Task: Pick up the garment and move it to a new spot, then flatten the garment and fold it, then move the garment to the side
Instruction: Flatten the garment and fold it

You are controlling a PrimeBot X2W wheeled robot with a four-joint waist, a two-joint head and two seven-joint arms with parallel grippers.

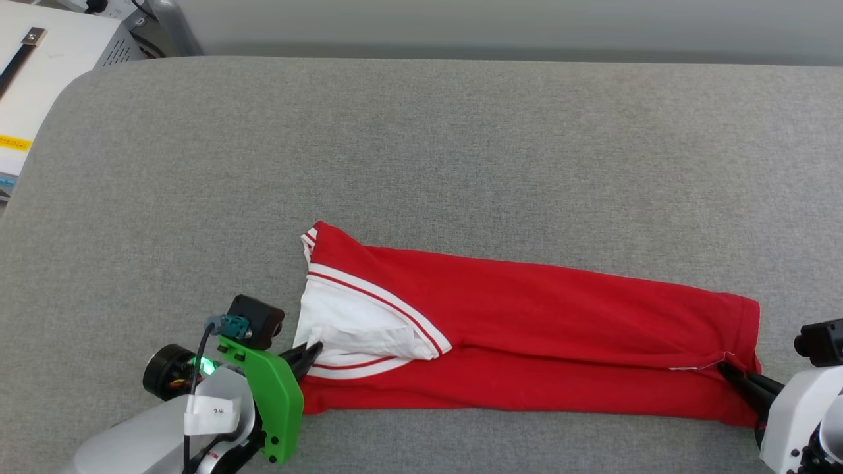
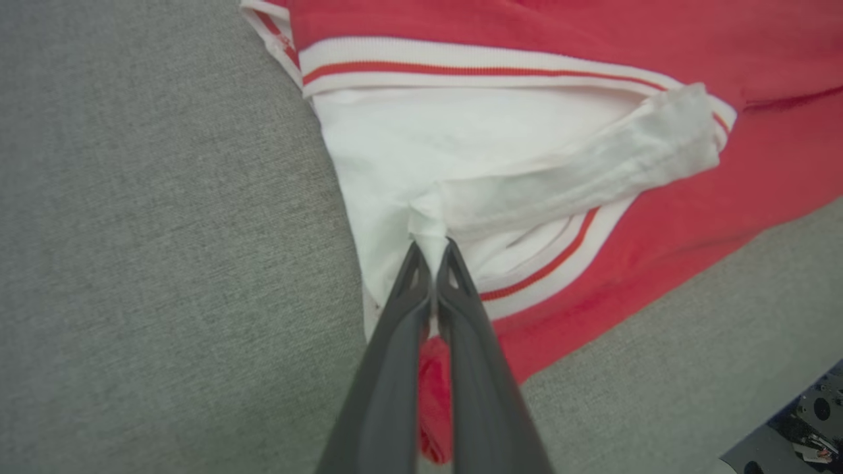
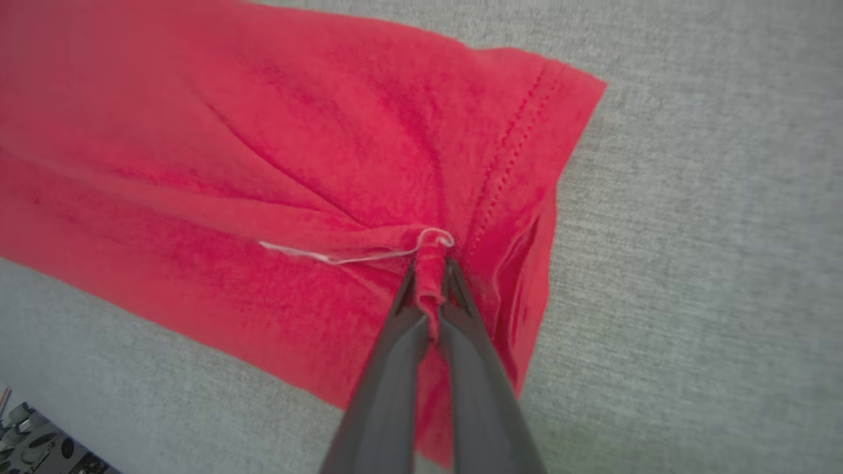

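The garment lies folded into a long red band across the near part of the grey surface, with a white sleeve and striped trim at its left end. My left gripper is shut on a pinch of the white sleeve cloth; its closed tips show this in the left wrist view. At the band's right end, by the stitched hem, my right gripper is shut on a fold of red cloth. The chest print is hidden.
The grey padded surface stretches far beyond the garment to the back and both sides. A white cabinet or machine stands off its far left corner. The surface runs on below the garment.
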